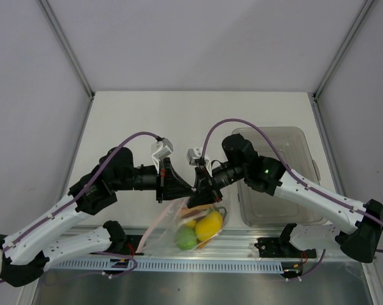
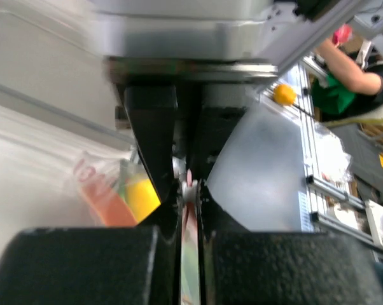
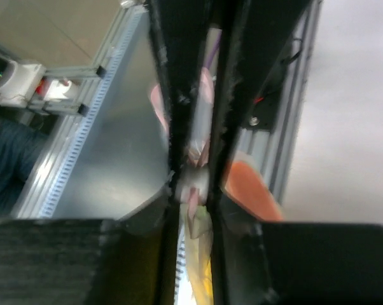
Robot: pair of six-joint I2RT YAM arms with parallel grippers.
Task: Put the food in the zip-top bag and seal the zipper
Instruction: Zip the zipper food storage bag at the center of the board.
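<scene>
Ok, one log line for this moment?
left claw: shut on zip-top bag mouth | right claw: pinching same mouth | food: inside bag | zipper: seal unconfirmed

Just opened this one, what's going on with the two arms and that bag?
Both arms are pinching the mouth of the zip-top bag. The left gripper and right gripper are closed on it close together. The bag hangs at the table's near edge with a yellow fruit and a green fruit already inside. A clear bin sits to the right. Whether the zipper is sealed can't be told.
</scene>
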